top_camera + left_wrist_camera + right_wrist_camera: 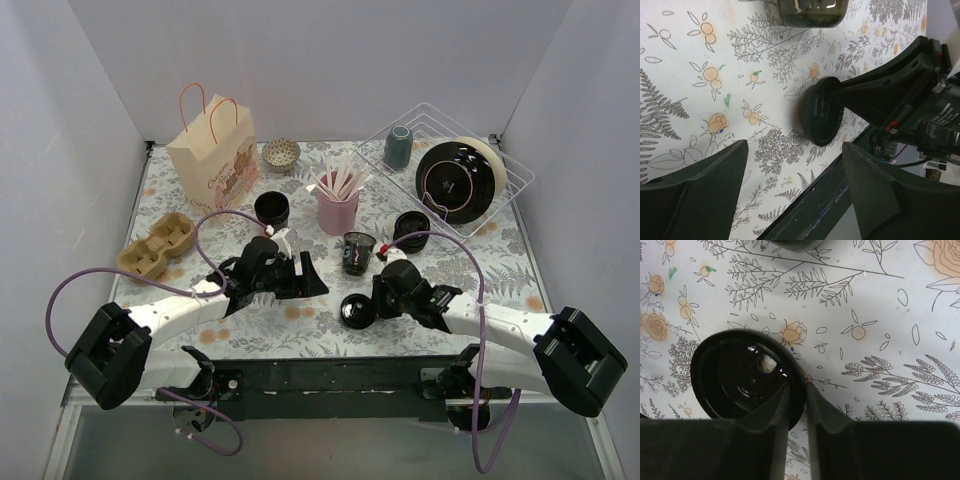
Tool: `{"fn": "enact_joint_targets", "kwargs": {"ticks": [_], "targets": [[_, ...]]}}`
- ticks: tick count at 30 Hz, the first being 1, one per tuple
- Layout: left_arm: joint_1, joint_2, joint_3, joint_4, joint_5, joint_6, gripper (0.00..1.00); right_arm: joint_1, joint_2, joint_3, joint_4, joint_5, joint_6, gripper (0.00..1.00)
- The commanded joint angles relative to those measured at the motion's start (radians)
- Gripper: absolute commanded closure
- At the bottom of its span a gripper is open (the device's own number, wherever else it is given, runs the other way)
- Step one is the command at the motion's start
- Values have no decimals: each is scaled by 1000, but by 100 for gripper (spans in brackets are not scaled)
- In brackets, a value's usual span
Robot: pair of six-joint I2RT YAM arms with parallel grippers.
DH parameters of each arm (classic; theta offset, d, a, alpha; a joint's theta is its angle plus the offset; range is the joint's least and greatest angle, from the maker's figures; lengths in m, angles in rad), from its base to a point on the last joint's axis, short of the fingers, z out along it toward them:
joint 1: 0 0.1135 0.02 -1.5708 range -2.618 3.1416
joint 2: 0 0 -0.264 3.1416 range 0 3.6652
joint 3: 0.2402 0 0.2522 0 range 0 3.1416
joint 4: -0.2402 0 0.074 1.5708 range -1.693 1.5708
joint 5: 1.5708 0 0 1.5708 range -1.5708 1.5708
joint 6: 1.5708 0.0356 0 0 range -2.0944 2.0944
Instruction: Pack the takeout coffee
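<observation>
Right pincer (799,390), jaws drawn narrow, nips the rim of a glossy black round plastic lid (745,375) on the floral tabletop (880,315). Beyond its fingertips, apart from the lid, stands a small dark open-topped cup (358,252). Left pincer (795,150) hovers wide open nearby.

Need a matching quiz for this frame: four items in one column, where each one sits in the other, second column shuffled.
1. paper bag
2. grey-blue tumbler
3. black lid
4. cardboard cup carrier

A. in the wire rack
B. lying on the left, nearer the arms than the bag
C. rim between the right gripper fingers
D. standing upright at the back left

Pairs: 1-D, 2-A, 3-C, 4-B
</observation>
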Motion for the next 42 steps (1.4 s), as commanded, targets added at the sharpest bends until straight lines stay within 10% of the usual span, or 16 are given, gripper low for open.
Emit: {"fn": "enact_joint_targets", "kwargs": {"ticks": [1, 15, 23, 28, 33, 42], "targets": [[-25, 5, -37, 61, -4, -5, 24, 4, -20, 42, 34, 35, 23, 83], [-67, 37, 19, 222, 156, 36, 16, 13, -154, 76, 38, 23, 37, 97], [-107, 125, 61, 243, 171, 18, 45, 30, -195, 73, 87, 6, 46, 97], [-108, 90, 78, 213, 133, 21, 72, 32, -237, 54, 142, -52, -52, 74], [-108, -16, 143, -19, -35, 99, 77, 12, -295, 140, 121, -8, -257, 40], [-107, -205, 199, -336, -117, 278, 74, -367, -64, 419, 112, -420, -584, 39]]}}
